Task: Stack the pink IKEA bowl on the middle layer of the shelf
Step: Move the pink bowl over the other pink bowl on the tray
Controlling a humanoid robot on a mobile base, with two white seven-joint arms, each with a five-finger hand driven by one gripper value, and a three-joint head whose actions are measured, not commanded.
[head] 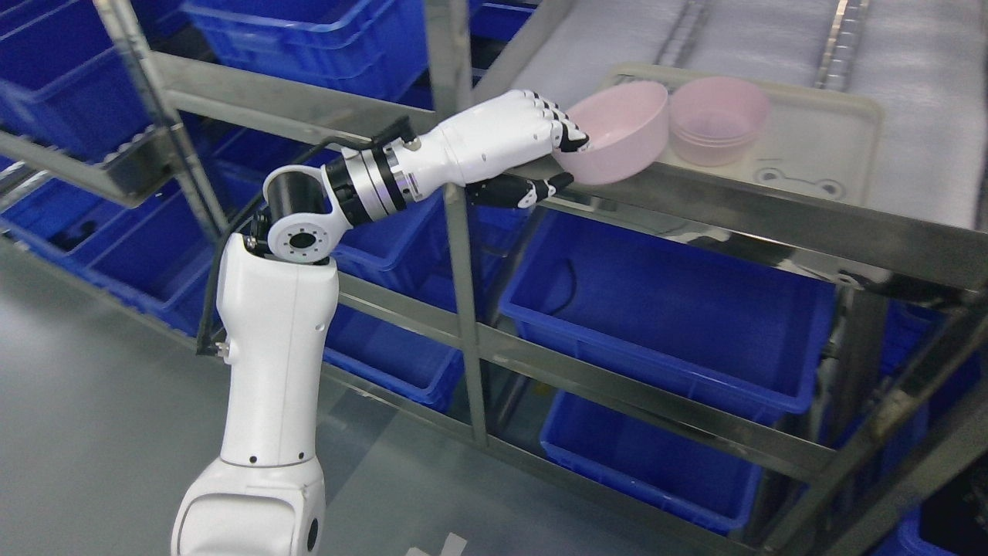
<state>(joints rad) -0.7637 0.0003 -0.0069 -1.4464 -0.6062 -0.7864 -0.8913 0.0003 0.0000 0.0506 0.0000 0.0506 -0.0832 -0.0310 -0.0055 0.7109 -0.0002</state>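
Observation:
A pink bowl [617, 131] is tilted at the front left edge of a pale tray [818, 147] on the steel shelf, hanging partly past the rim. My left hand [567, 158] is shut on the pink bowl: the fingers [570, 133] hook over its near rim and the thumb presses underneath. To its right, a stack of pink bowls [718, 120] stands upright on the tray, almost touching the held bowl. The right arm does not show.
The steel shelf rail [772, 220] runs beneath the tray, and an upright post [461, 255] stands just under my left forearm. Blue plastic bins [664, 309] fill the lower levels and the racks behind. Grey floor lies at the lower left.

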